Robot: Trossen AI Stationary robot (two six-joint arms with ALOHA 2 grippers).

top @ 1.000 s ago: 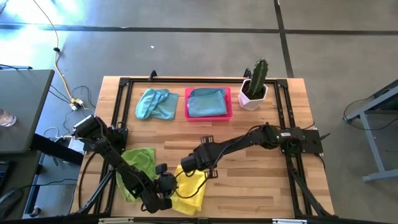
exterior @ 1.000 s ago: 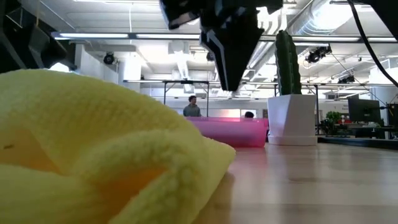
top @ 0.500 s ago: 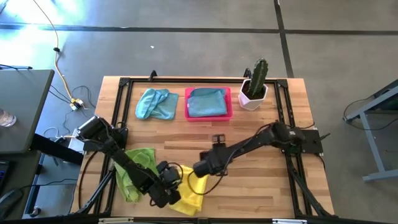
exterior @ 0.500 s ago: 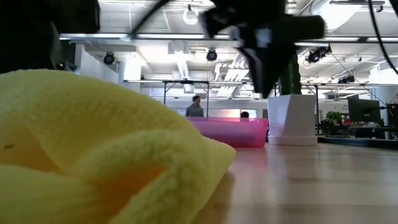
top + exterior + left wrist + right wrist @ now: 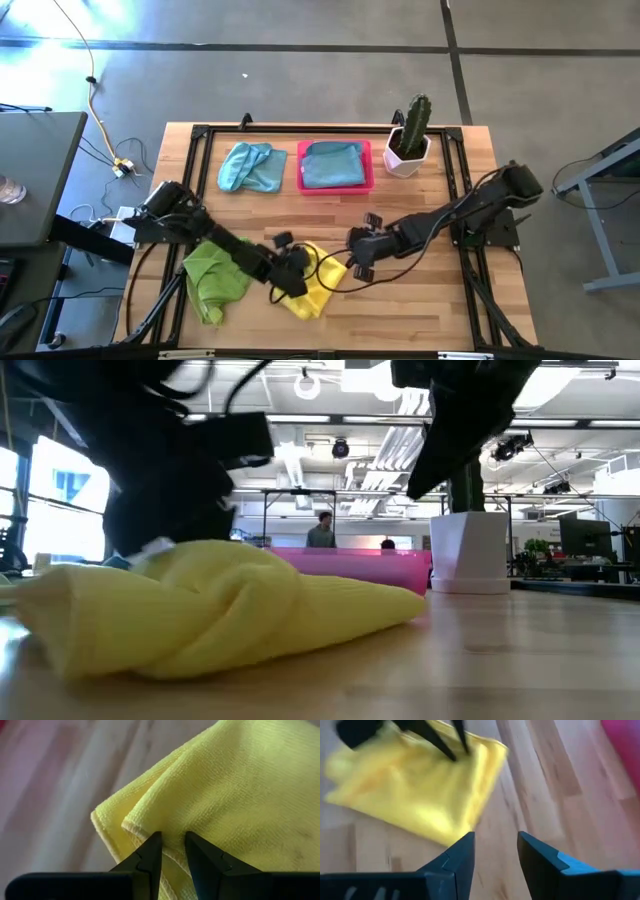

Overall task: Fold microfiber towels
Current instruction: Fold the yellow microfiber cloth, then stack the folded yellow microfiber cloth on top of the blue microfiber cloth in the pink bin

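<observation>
I'm working over a wooden table (image 5: 420, 300) with a black frame, in a big open workshop. Nearest me the yellow towel (image 5: 312, 288) lies bunched and doubled over near the front edge, with the lime green towel (image 5: 212, 280) crumpled just to its left. My left claw (image 5: 292, 282) sits on the yellow towel's edge, its fingers (image 5: 150, 851) still slightly apart over a folded hem. My right claw (image 5: 358, 262) hangs just right of that towel, released and holding nothing, fingers (image 5: 462, 851) apart above bare wood. Farther back, a light blue towel (image 5: 250, 166) lies loose beside the pink tray (image 5: 367, 180), which holds another blue towel (image 5: 332, 163). A potted cactus (image 5: 410, 135) stands right of the tray.
</observation>
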